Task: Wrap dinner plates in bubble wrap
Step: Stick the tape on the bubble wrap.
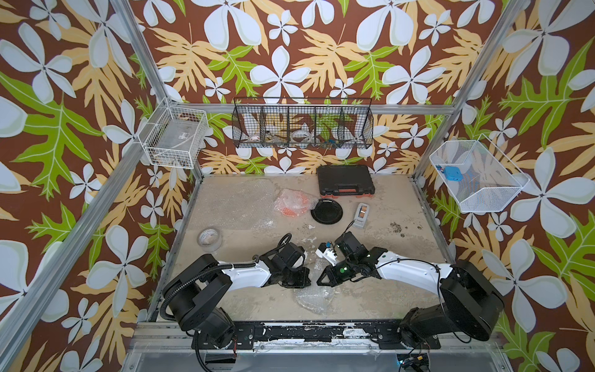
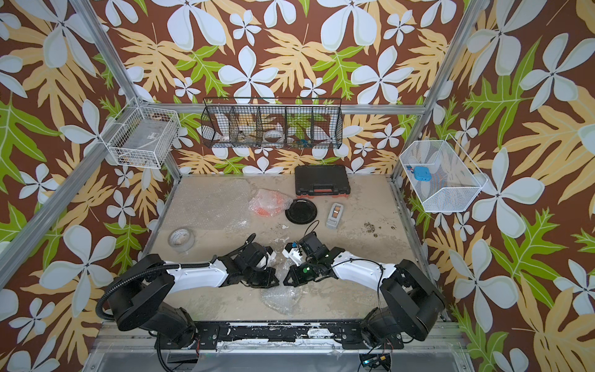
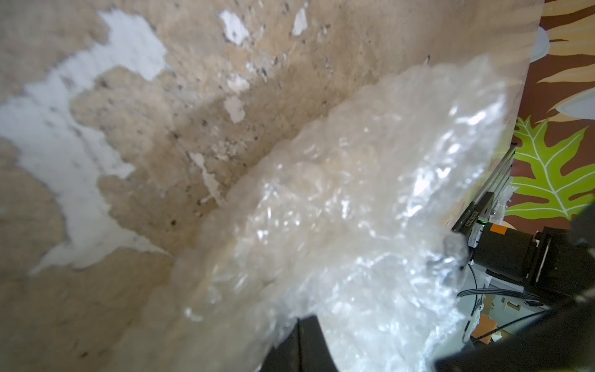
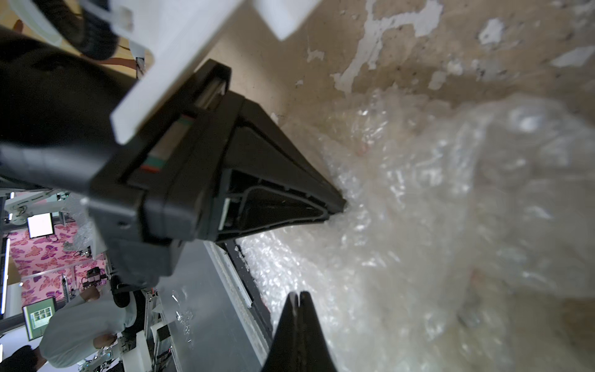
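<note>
A bundle of bubble wrap (image 1: 314,299) (image 2: 281,299) lies near the table's front edge, and a pale cream plate (image 3: 289,199) shows dimly through it. My left gripper (image 1: 309,282) (image 3: 306,322) is shut, its tip against the wrap's edge. My right gripper (image 1: 318,282) (image 4: 299,294) faces it, shut, just over the bundle (image 4: 434,209) with wrap film between its fingers. Farther back lie the orange plate (image 1: 291,206), bundled in wrap, and the bare black plate (image 1: 326,211). A flat bubble wrap sheet (image 1: 231,201) is spread at the back left.
A whitish tape roll (image 1: 209,240) stands at the left. A grey tape dispenser (image 1: 360,215) lies right of the black plate, and a black case (image 1: 346,180) sits at the back wall. Wire baskets (image 1: 302,128) hang on the walls.
</note>
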Action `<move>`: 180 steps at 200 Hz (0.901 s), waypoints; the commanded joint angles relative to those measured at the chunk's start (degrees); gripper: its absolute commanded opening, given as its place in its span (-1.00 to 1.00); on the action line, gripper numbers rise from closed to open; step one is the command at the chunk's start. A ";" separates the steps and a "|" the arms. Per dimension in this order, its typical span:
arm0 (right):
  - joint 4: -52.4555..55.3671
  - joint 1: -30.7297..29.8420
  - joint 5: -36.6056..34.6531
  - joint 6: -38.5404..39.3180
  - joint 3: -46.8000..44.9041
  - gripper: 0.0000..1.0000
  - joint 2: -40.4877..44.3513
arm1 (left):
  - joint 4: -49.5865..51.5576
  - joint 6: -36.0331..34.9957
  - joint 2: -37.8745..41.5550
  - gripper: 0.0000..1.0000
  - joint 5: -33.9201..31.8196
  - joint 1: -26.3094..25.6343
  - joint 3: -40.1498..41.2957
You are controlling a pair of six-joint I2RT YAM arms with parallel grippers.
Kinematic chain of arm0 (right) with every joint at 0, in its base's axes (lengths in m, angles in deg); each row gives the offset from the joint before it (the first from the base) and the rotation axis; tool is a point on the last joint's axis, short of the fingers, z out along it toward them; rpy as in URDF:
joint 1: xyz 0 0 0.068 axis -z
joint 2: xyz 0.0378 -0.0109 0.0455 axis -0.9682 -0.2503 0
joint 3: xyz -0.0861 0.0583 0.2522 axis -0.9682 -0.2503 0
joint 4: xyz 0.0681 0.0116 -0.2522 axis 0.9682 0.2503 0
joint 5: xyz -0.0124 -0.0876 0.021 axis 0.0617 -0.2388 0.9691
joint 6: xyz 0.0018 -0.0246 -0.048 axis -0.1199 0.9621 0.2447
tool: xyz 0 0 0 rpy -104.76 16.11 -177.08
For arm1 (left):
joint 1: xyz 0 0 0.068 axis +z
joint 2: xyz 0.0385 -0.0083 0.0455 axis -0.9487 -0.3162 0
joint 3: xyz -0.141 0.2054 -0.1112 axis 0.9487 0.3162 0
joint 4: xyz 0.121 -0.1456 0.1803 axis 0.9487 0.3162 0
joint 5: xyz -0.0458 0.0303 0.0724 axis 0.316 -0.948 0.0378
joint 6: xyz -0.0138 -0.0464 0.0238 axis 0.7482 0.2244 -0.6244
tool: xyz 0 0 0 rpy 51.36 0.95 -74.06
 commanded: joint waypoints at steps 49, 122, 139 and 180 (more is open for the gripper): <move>-9.61 0.50 -11.56 3.39 -0.64 -0.86 -7.44 | 2.82 1.13 -0.33 -0.97 -0.65 -0.30 1.14; -10.28 -3.59 -34.86 6.62 -1.60 -0.11 2.89 | 3.85 1.62 -1.26 -0.98 -1.26 -0.66 2.40; -8.33 -3.71 -39.92 7.85 -0.96 -0.08 4.01 | 4.18 1.49 -1.66 -0.98 -1.43 -0.58 2.40; -0.01 -3.68 -40.60 7.08 1.67 -0.09 8.15 | 4.81 1.40 -2.07 -0.97 -1.62 -0.68 2.31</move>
